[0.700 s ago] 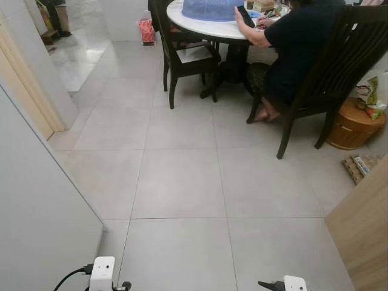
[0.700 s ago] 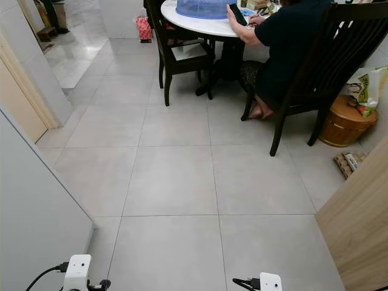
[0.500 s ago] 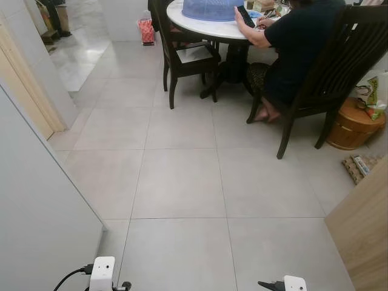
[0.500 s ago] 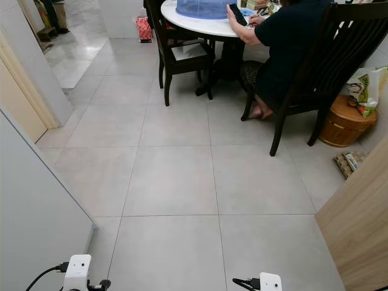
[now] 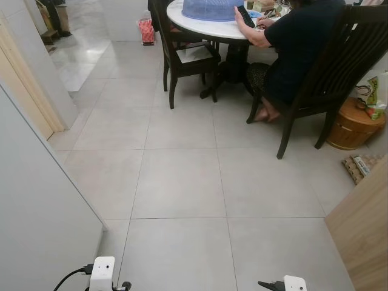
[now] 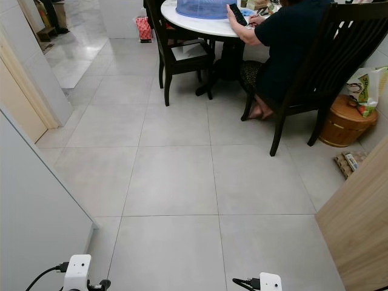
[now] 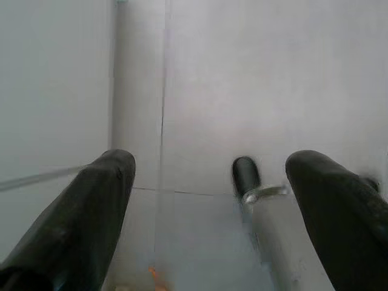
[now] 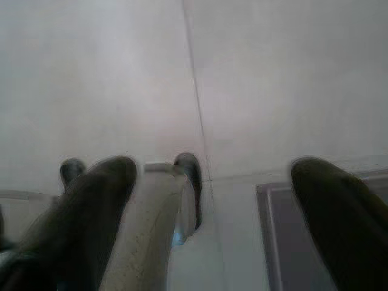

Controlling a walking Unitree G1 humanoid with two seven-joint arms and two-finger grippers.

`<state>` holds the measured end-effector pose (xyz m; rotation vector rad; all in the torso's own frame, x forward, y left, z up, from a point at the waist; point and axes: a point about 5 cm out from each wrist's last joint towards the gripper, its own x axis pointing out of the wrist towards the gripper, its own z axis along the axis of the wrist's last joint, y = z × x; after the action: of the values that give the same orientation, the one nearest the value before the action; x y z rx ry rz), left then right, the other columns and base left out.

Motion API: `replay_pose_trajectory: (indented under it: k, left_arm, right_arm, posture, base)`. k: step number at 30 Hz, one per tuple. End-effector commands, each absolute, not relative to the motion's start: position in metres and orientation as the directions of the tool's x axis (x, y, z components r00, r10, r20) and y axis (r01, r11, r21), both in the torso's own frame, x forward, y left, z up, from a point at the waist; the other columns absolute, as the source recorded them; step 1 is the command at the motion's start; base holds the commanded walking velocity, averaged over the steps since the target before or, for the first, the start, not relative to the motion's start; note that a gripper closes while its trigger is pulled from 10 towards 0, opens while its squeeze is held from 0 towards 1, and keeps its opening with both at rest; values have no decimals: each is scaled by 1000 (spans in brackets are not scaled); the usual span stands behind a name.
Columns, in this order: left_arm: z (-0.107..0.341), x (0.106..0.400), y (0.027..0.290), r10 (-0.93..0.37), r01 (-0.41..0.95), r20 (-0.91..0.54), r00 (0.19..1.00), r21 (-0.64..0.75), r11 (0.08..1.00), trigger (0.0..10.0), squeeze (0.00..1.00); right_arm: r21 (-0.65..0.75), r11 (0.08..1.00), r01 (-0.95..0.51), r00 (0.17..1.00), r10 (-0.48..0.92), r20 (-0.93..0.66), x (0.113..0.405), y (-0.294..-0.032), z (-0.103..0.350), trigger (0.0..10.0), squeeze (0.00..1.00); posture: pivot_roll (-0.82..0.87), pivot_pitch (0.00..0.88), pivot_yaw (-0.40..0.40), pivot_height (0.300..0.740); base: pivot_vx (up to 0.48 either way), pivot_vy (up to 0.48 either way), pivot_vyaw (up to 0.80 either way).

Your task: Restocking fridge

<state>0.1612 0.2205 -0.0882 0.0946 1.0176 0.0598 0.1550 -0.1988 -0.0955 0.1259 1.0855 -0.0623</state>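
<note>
Both arms hang idle above the tiled floor (image 5: pixel 182 182). The left gripper (image 7: pixel 209 200) and right gripper (image 8: pixel 212 206) are seen with jaws released, nothing grasped.

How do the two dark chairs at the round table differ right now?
The near chair is occupied: a person in dark clothes sits in it, its slatted back toward the robot. The far chair has nobody in it; something pale lies on its seat. The near chair stands on the table's right, the far one on its left. Both are dark wood, drawn up to the white table.
</note>
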Motion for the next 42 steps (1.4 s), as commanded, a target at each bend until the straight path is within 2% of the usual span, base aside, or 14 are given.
replay_pose_trajectory:
  k: [1,14,23,32,38,42]
  left_arm:
    - [-101,137,206,34,69,-902,431,70,995,10000,0]
    - [-100,139,207,47,95,-893,448,100,990,10000,0]
    - [-95,146,213,64,99,-859,509,132,986,10000,0]
    - [-94,146,218,78,104,-857,509,151,983,10000,0]
    - [-93,147,218,109,-13,-835,540,121,993,10000,0]
    - [-92,149,216,108,-44,-814,571,101,994,10000,0]
  right_arm:
    - [78,993,87,527,21,-849,182,-200,-84,10000,0]
    - [85,992,91,524,25,-851,183,-200,-83,10000,0]
    - [107,985,132,529,21,-849,184,-192,-84,10000,0]
    - [128,981,144,527,33,-849,185,-185,-85,10000,0]
    - [133,974,181,541,15,-841,185,-188,-84,10000,0]
    - [134,973,187,550,9,-835,186,-190,-83,10000,0]
  posture:
    - [-6,0,-99,740]
    - [-10,0,-95,740]
    - [7,0,-41,740]
    - [8,0,-27,740]
    - [-9,0,-49,740]
    - [-13,0,-63,740]
  base:
    - [0,0,0]
    - [0,0,0]
    - [0,0,0]
    - [0,0,0]
    - [0,0,0]
    - [0,0,0]
